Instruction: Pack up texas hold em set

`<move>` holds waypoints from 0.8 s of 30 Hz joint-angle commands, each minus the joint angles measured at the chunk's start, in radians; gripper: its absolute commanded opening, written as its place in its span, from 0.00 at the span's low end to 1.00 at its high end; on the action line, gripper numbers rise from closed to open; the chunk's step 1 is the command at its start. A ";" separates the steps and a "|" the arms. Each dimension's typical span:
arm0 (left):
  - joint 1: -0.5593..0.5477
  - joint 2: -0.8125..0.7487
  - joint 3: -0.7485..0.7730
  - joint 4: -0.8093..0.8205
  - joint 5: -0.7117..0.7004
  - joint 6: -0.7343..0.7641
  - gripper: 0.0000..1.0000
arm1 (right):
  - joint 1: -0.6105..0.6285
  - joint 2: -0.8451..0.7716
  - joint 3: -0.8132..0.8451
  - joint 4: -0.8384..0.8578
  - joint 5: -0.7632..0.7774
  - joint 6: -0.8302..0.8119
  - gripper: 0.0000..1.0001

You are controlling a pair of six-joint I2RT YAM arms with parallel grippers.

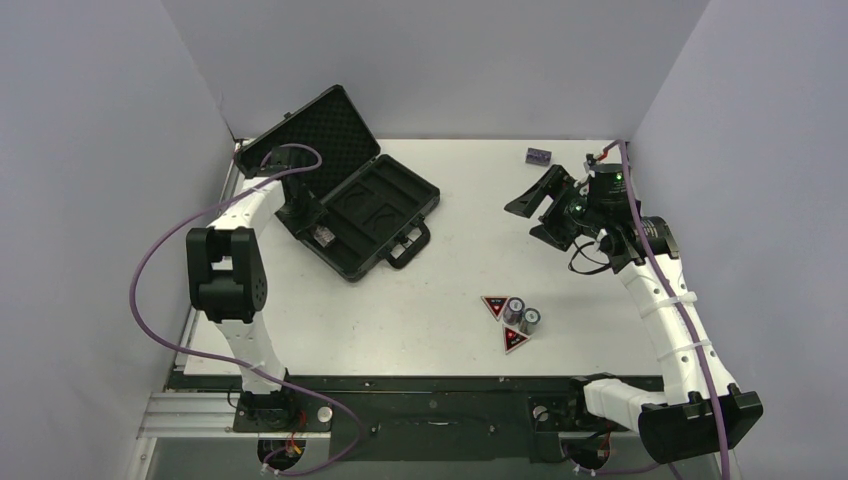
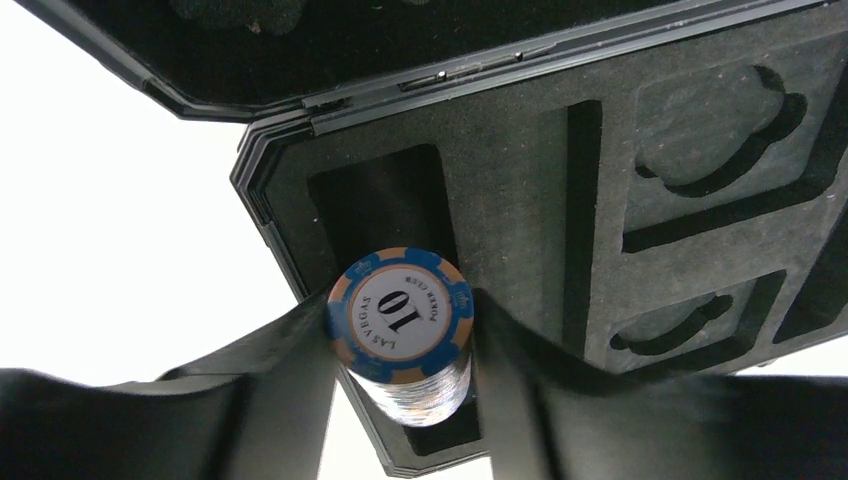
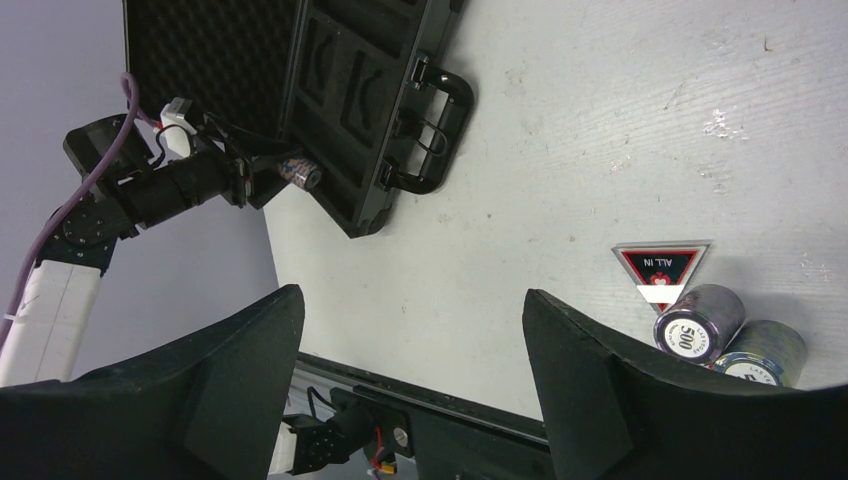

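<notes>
**Risk: a jam on release**

The left gripper (image 2: 402, 352) clamps a chip stack (image 2: 400, 312) over the briefcase (image 2: 520, 200) and its foam slot (image 2: 385, 200). Released askew, the stack could catch the rim and scatter. The right gripper (image 3: 410, 345) hangs open and empty, well apart from the briefcase.

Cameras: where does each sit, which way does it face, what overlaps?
Top external: above and behind the bases, looking down on the table; both arms whole, left gripper at the open briefcase, right gripper open.
Left wrist: on that wrist, looking along its fingers at the clamped chip stack over a briefcase slot.
Right wrist: on that wrist, looking between its fingers across the table at the ALL IN token, loose stacks, left arm.
Shared: all three show the briefcase and held stack.
</notes>
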 commanded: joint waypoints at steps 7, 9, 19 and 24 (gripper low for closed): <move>0.002 -0.012 0.082 0.003 -0.057 0.018 0.73 | 0.007 0.008 0.011 0.032 -0.012 -0.001 0.75; 0.003 -0.014 0.099 -0.005 -0.060 0.025 0.75 | 0.008 0.010 0.013 0.033 -0.013 -0.001 0.75; -0.067 -0.095 0.195 -0.080 -0.157 0.180 0.68 | 0.008 0.010 0.000 0.043 -0.017 0.009 0.75; -0.115 -0.191 0.051 -0.011 -0.154 0.261 0.55 | 0.008 0.007 -0.012 0.048 -0.021 0.012 0.75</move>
